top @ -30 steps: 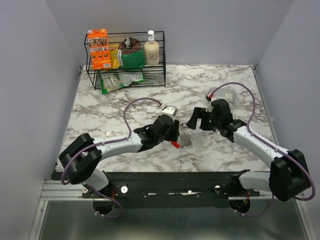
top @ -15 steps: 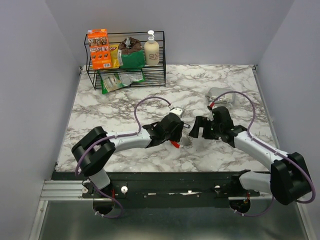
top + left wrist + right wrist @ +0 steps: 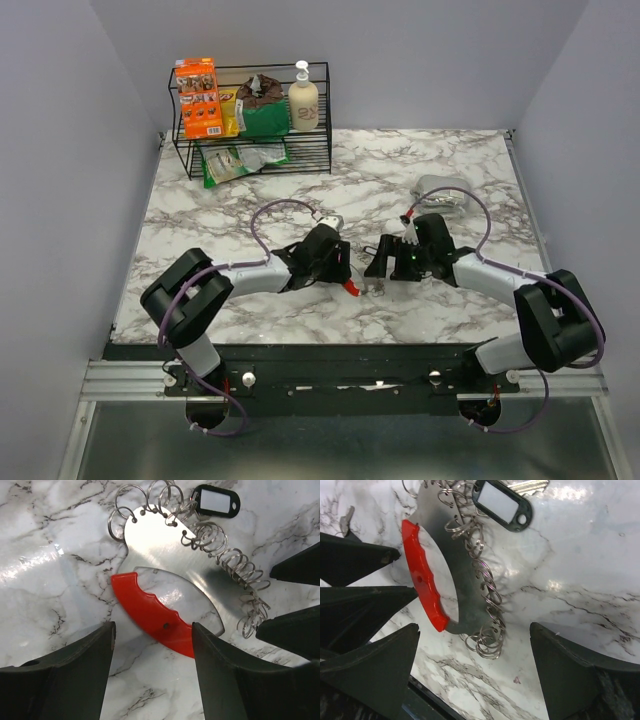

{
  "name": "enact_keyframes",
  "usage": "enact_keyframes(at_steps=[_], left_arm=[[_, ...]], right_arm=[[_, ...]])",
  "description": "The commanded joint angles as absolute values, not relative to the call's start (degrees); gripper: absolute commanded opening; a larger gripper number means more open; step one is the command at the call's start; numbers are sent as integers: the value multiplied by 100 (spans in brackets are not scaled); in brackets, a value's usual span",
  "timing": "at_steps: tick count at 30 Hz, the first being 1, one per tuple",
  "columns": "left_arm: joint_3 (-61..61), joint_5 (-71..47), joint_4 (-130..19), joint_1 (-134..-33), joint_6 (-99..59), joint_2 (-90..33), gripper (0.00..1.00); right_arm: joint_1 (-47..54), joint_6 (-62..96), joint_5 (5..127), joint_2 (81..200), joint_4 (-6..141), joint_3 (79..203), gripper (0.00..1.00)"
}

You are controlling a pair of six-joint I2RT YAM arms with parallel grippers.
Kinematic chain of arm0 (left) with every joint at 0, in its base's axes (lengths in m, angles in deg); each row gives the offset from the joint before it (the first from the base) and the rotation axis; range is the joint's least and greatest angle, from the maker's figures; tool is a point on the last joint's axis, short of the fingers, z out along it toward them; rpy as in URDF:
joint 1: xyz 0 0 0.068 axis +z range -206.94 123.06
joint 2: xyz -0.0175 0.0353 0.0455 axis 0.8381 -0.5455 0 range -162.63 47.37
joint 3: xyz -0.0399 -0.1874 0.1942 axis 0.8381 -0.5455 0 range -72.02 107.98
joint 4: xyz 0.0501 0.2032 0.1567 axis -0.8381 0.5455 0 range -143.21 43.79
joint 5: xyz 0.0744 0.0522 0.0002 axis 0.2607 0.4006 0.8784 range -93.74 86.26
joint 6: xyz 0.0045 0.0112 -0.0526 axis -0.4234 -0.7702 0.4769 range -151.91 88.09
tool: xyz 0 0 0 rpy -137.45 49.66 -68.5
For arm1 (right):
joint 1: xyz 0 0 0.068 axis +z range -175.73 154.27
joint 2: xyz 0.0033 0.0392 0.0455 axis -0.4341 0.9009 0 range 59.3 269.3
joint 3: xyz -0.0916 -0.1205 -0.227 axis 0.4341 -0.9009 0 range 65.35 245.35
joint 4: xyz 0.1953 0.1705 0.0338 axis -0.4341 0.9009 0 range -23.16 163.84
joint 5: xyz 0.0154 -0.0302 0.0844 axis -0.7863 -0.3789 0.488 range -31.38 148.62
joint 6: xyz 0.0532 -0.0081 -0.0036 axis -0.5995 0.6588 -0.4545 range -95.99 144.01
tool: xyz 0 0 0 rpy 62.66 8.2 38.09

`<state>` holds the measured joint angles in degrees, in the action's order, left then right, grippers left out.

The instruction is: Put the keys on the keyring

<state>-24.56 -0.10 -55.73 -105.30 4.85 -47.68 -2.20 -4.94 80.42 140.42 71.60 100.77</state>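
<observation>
The left claw (image 3: 152,630) hangs released astride the red side of the keyring (image 3: 165,560), which lies flat on the surface (image 3: 50,555) between both arms. A key (image 3: 532,485) peeks from behind the black tag (image 3: 502,505); whether it is threaded is unclear. The right claw (image 3: 474,629) gapes wide, empty. Threading seems yet to do.

right fingers (image 3: 370,675) moved left, close up to the keyring (image 3: 422,580), left arm (image 3: 250,275) folded in tighter
</observation>
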Motion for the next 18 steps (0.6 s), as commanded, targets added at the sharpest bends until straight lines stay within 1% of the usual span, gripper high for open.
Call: enact_keyframes(at_steps=[1,9,18], left_arm=[[-2527,-566,-5918,-10370,764,-4896,72],[-2316,-770,-6147,-10335,817,-5309,72],[-1850,-892,-6015,-10194,537,-5722,72]], right_arm=[[-138,-579,8463,14288,6738,9893,100],[248,-605,8490,14640,6562,9972,100],[354,-763,8709,14324,6456,9735,100]])
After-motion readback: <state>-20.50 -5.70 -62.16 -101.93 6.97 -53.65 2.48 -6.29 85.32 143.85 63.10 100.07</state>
